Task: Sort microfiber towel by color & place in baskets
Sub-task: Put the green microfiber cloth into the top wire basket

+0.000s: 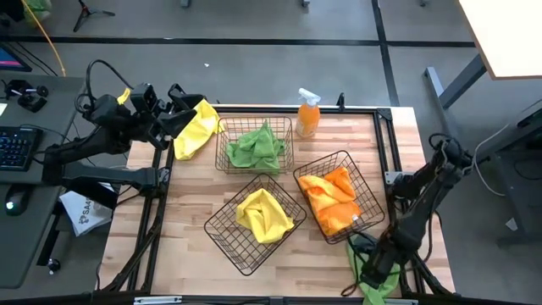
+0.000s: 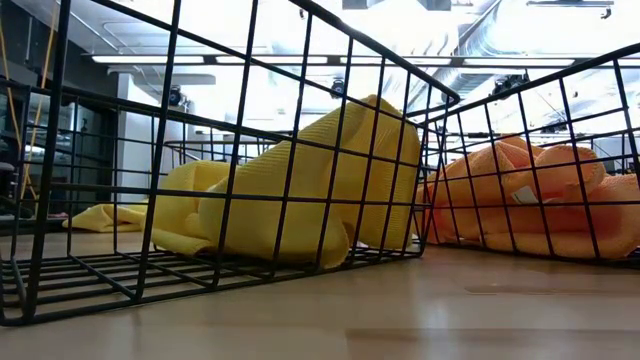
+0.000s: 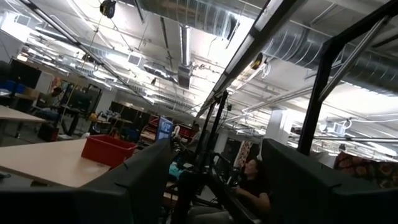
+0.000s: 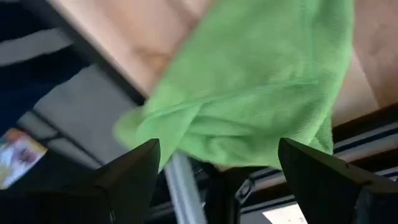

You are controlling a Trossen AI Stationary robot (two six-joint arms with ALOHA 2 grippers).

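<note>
Three wire baskets sit on the wooden worktop (image 1: 186, 216): a far one (image 1: 223, 146) holding a green towel (image 1: 257, 147), a near one (image 1: 222, 232) holding a yellow towel (image 1: 264, 214), and a right one (image 1: 368, 196) holding an orange towel (image 1: 332, 200). An orange spray bottle (image 1: 307, 113) stands just to the right of the far basket, at the worktop's back edge. The left claw (image 1: 180, 114) is raised at the back left corner, and a second yellow towel (image 1: 196, 129) lies on the worktop beside the far basket; the claw is part open and empty, and the left wrist view points up at the ceiling and shows only the two dark fingers (image 3: 134, 183) with no cloth between them. The right claw (image 1: 378, 254) reaches down at the near right corner, just above a second green towel (image 1: 373, 278) that lies over the worktop's edge. In the right wrist view that towel (image 4: 249, 93) fills the space ahead of the spread fingers (image 4: 134, 171), which are released and not touching it. The low view looks through the near basket (image 2: 60, 270) at its yellow towel (image 2: 310, 190), with the orange towel (image 2: 530, 195) behind mesh to the right.
</note>
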